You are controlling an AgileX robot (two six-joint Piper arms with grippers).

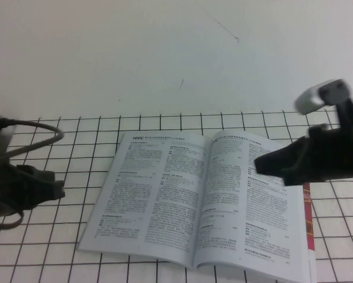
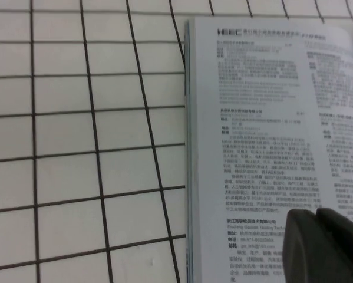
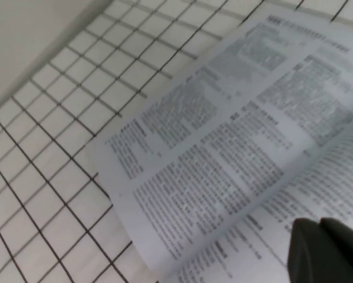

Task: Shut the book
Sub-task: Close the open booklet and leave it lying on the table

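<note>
Open book (image 1: pixel 182 200) lies flat on the gridded table (image 1: pixel 46 259), roughly centre, with both printed pages face up. Its near edge is closest to the robot. A strip of red cover (image 1: pixel 307 221) shows past the right-hand page at the near right corner.

Left gripper (image 1: pixel 59 191) sits to the left of the book, over bare grid and apart from the page edge. From its wrist camera the dark fingertips (image 2: pixel 303 236) are pressed together and grasp nothing. The left page of the book (image 2: pixel 253 135) fills only the right half of the background there.

Right gripper (image 1: pixel 260 164) is a little farther back, over the right-hand page and pointing toward the spine. Fingertips (image 3: pixel 306 247) are clenched together, nothing between them. Cannot tell whether they touch the paper. From that wrist camera the book (image 3: pixel 223 135) shows its pages bowed up toward the fold.

A grey cable loop (image 1: pixel 40 132) arcs above the left arm. A white fitting (image 1: pixel 320 97) tops the right arm.

Beyond the book's far edge the grid ends at a plain white backdrop (image 1: pixel 164 53).
</note>
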